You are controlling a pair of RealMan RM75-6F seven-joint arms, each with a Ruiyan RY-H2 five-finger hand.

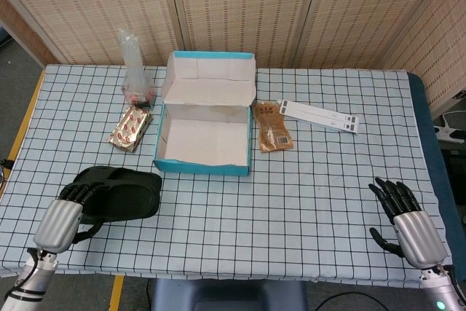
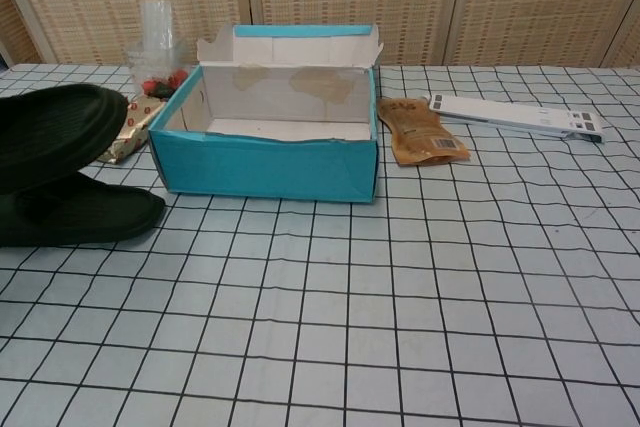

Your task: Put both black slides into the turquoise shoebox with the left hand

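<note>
- Surface [image 1: 306,187]: checked cloth; turquoise shoebox [image 1: 204,164] at upper centre of the head view, lid back, inside bare.
- Step in hand, as I judge it: first slide picked up, neither boxed yet.
- Lifted slide [image 1: 124,194], lower left of frame: raised and tilted above the second slide [image 2: 90,217], which lies flat on the surface.
- My left hand [image 1: 62,213]: fingers wrapped on the lifted slide's near end.
- Next move: carry it up-right, clear the box's front wall, lower it in.
- My right hand [image 1: 408,220], lower right: fingers spread, holding nothing.
</note>
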